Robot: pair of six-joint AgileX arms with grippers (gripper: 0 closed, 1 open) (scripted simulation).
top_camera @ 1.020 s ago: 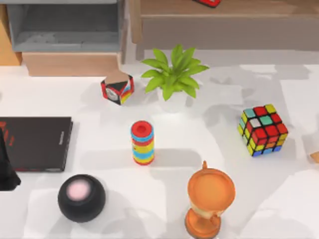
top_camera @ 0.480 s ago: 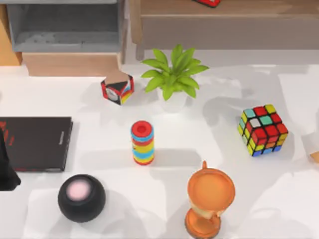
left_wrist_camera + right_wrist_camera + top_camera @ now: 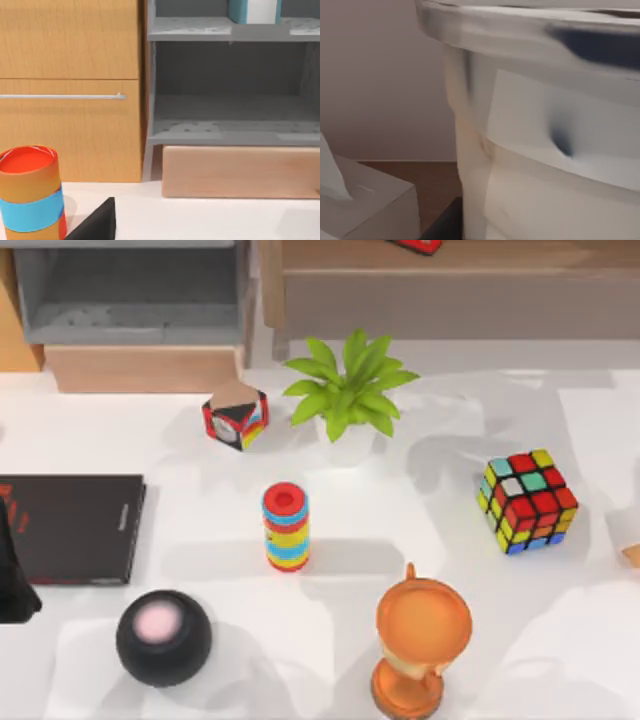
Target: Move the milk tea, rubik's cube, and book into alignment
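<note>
A: The teal-and-white box on the grey shelf is cut off at its top.

B: And the pale, blurred cup (image 3: 545, 130) runs past the right wrist view's edges.

A potted plant (image 3: 347, 390) stands near the far edge of the white worktop (image 3: 450, 540), with a small tan-topped box (image 3: 236, 416) just to its left. Out in the middle rises a striped cylinder (image 3: 286, 527) of red, yellow and blue bands. A thin black slab (image 3: 72, 528) with red lettering lies flat at the left edge, and a black ball (image 3: 163, 637) with a pale pink top sits near the front edge below it. An orange trophy (image 3: 420, 642) stands at the front edge, right of the middle. Beyond the far edge are a grey shelf unit (image 3: 130, 290) and a wooden cabinet (image 3: 70, 90). A white tissue box (image 3: 360, 200) shows in the right wrist view.
</note>
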